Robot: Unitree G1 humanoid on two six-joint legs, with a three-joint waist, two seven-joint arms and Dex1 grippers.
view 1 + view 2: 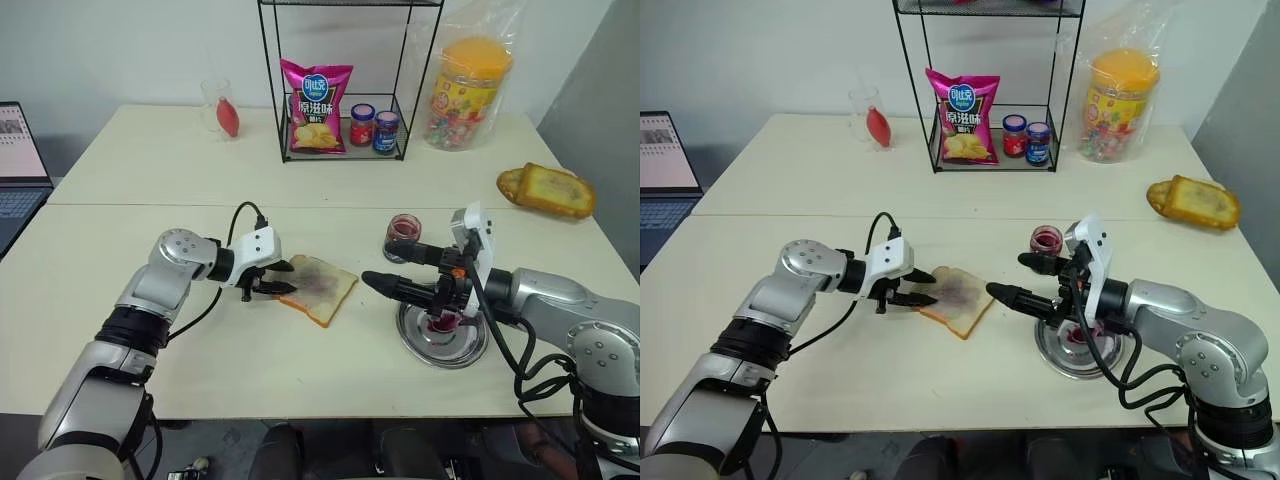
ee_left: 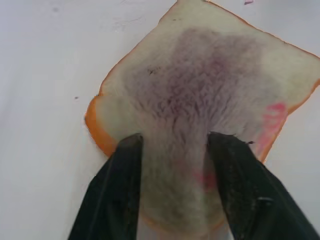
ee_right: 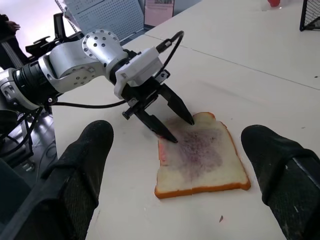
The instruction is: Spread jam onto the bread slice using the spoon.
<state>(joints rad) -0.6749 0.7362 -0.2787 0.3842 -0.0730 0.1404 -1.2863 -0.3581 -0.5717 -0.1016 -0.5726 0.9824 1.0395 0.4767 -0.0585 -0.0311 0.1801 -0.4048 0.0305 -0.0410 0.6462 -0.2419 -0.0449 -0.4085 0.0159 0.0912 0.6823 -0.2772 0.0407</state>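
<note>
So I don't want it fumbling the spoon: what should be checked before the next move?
1. Right gripper open and empty: ok.
2. Spoon located: cannot tell; the right arm hides part of the steel dish.
3. Bread slice flat on the table, purple smear on top: ok.
4. Left gripper clear of the bread: not ok; its open fingers sit over the near edge.
5. Jam jar upright beside the dish: ok.
</note>
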